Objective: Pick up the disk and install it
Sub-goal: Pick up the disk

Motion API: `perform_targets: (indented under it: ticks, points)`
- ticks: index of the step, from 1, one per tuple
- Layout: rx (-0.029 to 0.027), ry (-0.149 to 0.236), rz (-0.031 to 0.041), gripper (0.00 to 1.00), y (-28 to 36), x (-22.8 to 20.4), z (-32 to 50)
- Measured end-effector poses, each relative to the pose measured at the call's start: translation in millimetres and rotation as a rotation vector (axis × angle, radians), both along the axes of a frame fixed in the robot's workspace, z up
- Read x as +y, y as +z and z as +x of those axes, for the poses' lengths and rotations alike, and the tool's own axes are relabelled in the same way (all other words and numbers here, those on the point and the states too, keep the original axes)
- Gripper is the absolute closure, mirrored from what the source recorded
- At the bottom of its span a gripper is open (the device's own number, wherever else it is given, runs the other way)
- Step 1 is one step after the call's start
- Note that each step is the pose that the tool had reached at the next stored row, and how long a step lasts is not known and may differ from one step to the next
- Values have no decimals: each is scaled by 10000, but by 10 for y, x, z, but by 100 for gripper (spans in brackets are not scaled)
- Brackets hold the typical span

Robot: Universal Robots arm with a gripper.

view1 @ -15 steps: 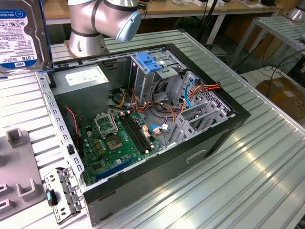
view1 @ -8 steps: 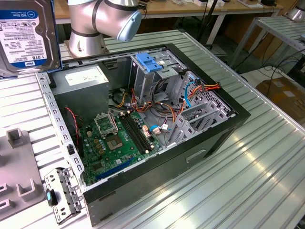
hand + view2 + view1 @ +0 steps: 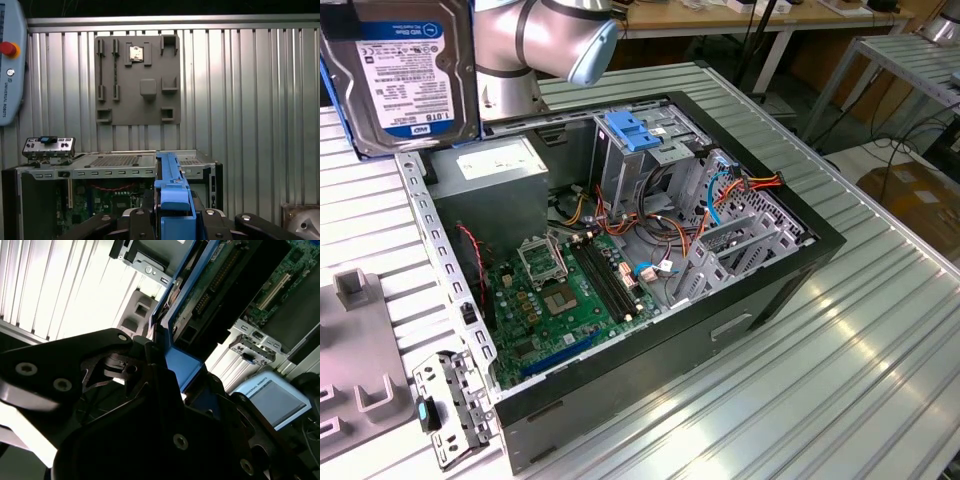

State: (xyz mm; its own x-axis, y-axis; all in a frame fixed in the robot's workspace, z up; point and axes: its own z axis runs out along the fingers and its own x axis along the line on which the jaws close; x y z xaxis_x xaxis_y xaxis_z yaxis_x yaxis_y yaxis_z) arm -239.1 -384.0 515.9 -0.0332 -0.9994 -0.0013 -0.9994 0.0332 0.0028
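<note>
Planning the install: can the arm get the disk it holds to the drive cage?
Probably yes: the case lies open and the drive cage is uncovered, though cables crowd its side. The tool grips the disk.

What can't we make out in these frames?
Silver-grey metal disk with blue side rails: cut by the exterior view's top edge.
Black gripper: its grip on the disk is cut by the first wrist view's bottom edge.
Grey metal drive cage: inside hidden by its own walls, exterior view.
</note>
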Motion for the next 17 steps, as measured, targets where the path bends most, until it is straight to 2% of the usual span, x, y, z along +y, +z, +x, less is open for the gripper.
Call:
perform_targets:
  ticks: [17]
  points:
    - [0, 0, 0, 63, -2, -29, 364]
